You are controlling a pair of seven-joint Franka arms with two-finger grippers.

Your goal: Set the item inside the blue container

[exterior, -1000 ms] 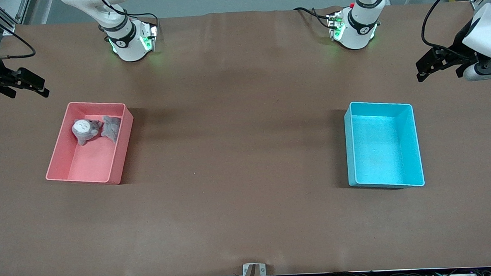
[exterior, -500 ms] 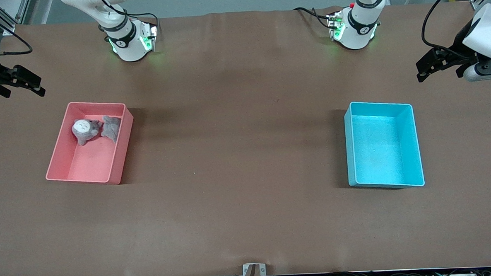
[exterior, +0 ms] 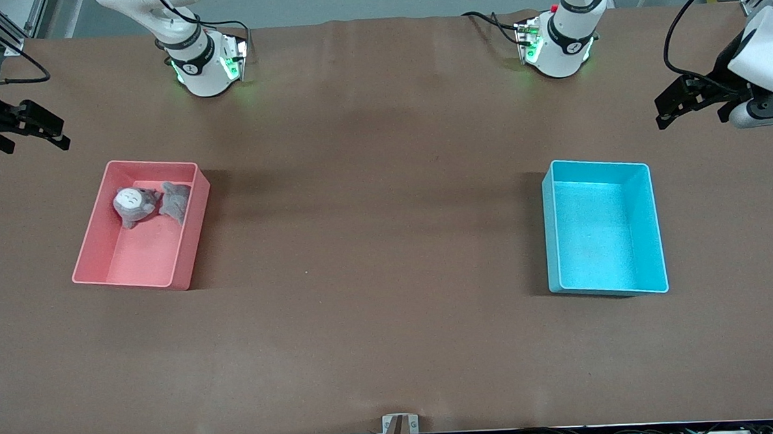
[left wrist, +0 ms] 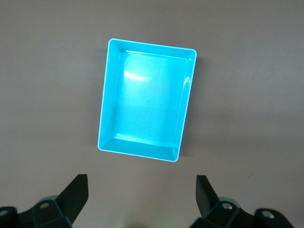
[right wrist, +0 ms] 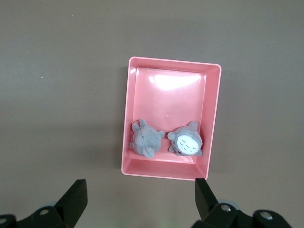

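The blue container [exterior: 601, 230] [left wrist: 145, 109] stands empty toward the left arm's end of the table. Two grey plush toys lie side by side in the pink bin [exterior: 141, 257] [right wrist: 171, 95], at its end nearest the robots' bases. One toy shows a white face [exterior: 131, 203] [right wrist: 186, 141]; the other [exterior: 176, 200] [right wrist: 145, 141] shows only grey. My right gripper [exterior: 36, 144] [right wrist: 141, 197] hangs open and empty over bare table just off the pink bin. Off the blue container, over bare table, my left gripper [exterior: 690, 120] [left wrist: 142, 194] is open and empty.
The brown table top [exterior: 374, 243] spreads wide between the two bins. Both arm bases [exterior: 207, 65] [exterior: 558, 46] stand along the table's edge farthest from the front camera. A small bracket [exterior: 399, 425] sits at the edge nearest it.
My right gripper has drifted a little toward the right arm's end of the table, away from the pink bin. The left arm, both bins and the toys have not moved.
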